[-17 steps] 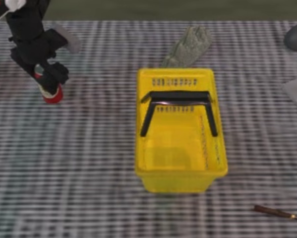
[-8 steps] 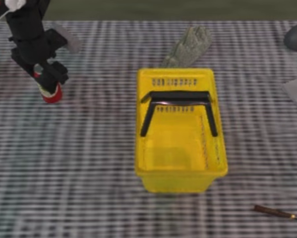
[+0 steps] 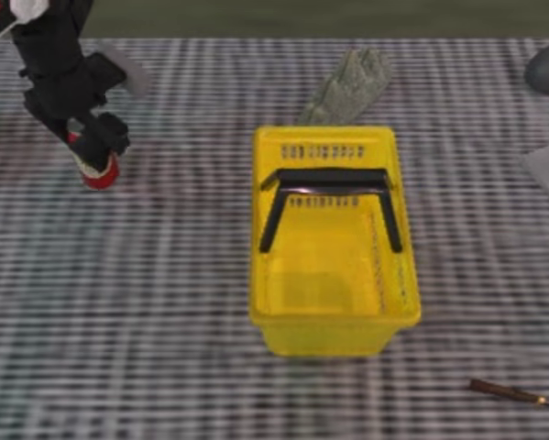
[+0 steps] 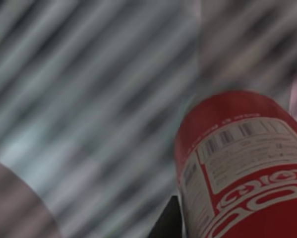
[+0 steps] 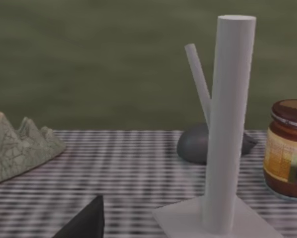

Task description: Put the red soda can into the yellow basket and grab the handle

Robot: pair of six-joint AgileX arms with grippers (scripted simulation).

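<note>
The red soda can (image 3: 98,170) is at the far left of the table, upright, with my left gripper (image 3: 93,147) shut on its upper part. In the left wrist view the can (image 4: 242,168) fills the lower right of the frame, its pale label facing the camera, and one dark finger (image 4: 169,223) lies against its side. The yellow basket (image 3: 334,321) stands in the middle of the table, well to the right of the can. Its black handle (image 3: 329,179) stands across the far half. Only a dark part of my right gripper (image 5: 88,220) shows; it is outside the top view.
A grey-green jagged rock (image 3: 349,87) lies just behind the basket. A brown stick-like tool (image 3: 512,394) lies at the front right. Near the right arm stand a white post on a flat base (image 5: 226,129), a dark grey rounded object (image 5: 198,144) and a brown-lidded jar (image 5: 288,148).
My left gripper and the can have shifted slightly to the right in the top view. The basket and the rest have not moved.
</note>
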